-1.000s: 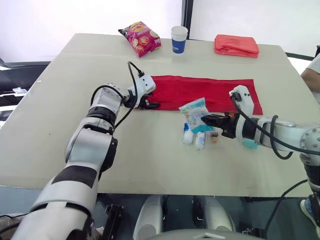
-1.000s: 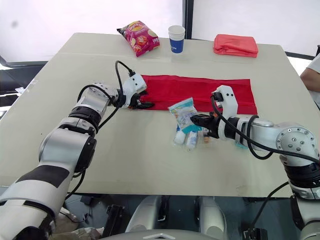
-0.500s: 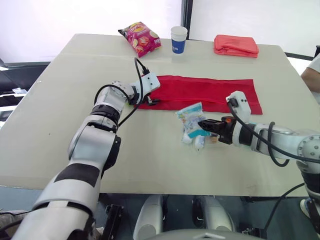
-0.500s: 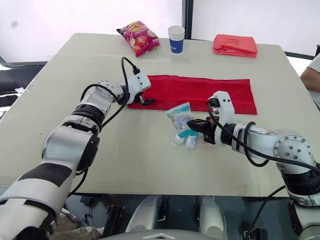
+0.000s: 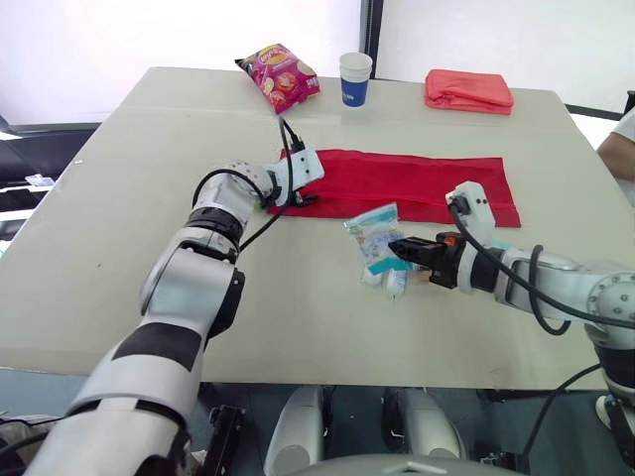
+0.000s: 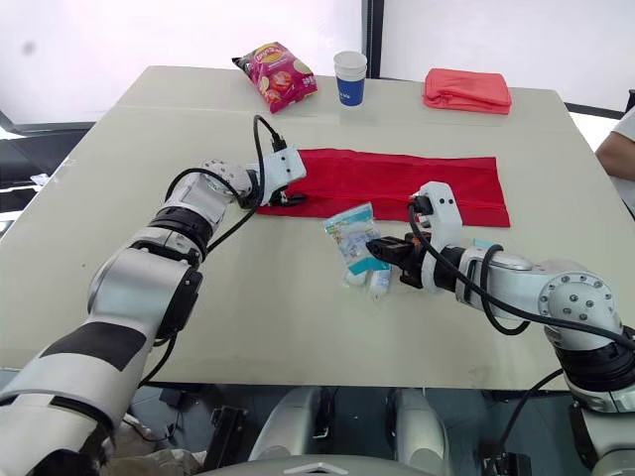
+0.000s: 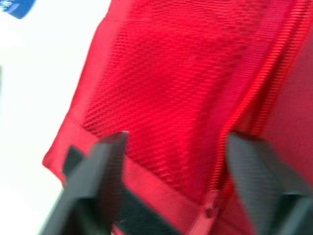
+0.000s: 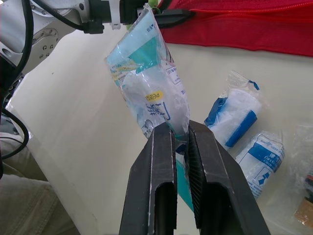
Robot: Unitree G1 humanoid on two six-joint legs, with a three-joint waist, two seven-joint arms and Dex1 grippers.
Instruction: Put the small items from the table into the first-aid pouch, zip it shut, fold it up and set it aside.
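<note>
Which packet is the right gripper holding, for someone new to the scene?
On the beige table, look just in front of the long red fabric pouch. The clear plastic packet with teal print is held up on end, pinched between the fingers of the right gripper, while the white-and-blue wrapped rolls beside it lie flat.

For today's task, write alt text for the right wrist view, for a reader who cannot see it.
The right gripper, fingers shut, pinches the lower edge of a clear and teal packet and holds it on end over the pale table. Two wrapped bandage rolls lie on the table beside it, and the red pouch lies beyond.
</note>
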